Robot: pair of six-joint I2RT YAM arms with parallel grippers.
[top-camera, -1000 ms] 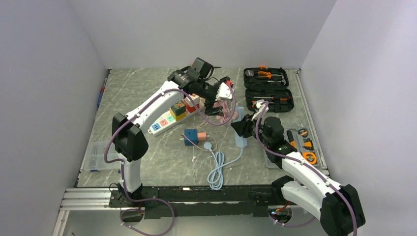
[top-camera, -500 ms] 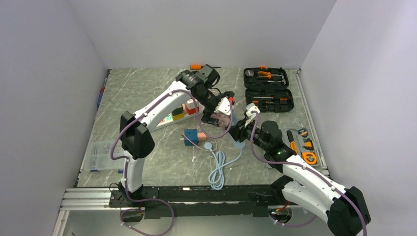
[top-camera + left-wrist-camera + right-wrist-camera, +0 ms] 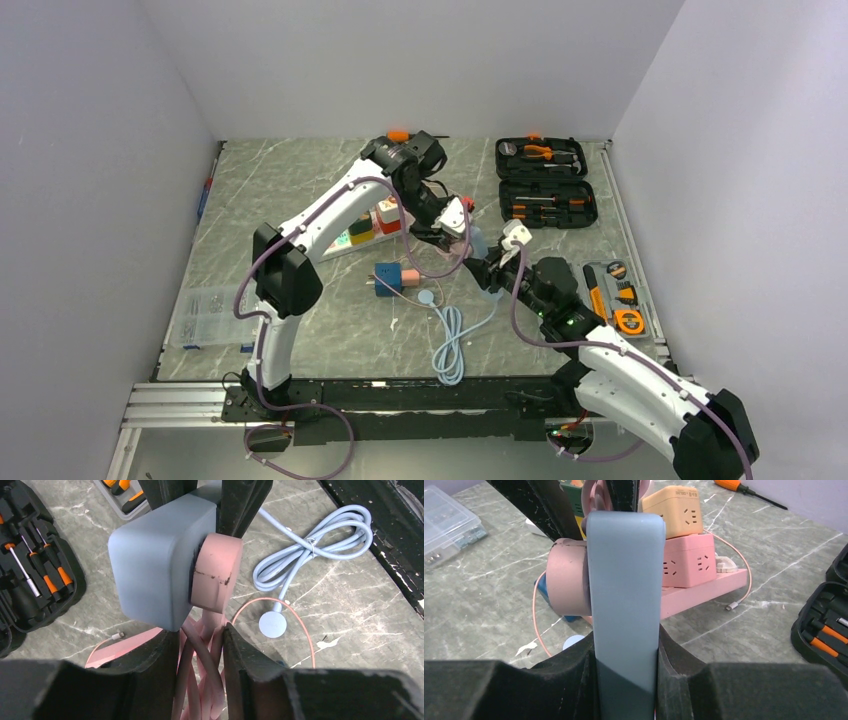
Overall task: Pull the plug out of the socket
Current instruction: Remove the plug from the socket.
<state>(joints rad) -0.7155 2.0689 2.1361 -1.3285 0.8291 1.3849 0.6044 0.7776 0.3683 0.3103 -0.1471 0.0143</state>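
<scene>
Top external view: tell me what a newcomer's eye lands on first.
Mid-table, both arms meet over a grey-blue socket block, clamped in the right fingers, its pink plug seated and held at the cord end by the left fingers. Behind lies an open tool case; nearer, a coiled blue cable.

Left fingers (image 3: 436, 238) and right fingers (image 3: 480, 270) meet mid-table (close together); a coiled blue cable (image 3: 447, 345) lies nearer.

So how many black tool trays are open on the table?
2. The rear tray sits at the far right corner; the front tray lies just in front of it. Another could be hidden from view.
</scene>
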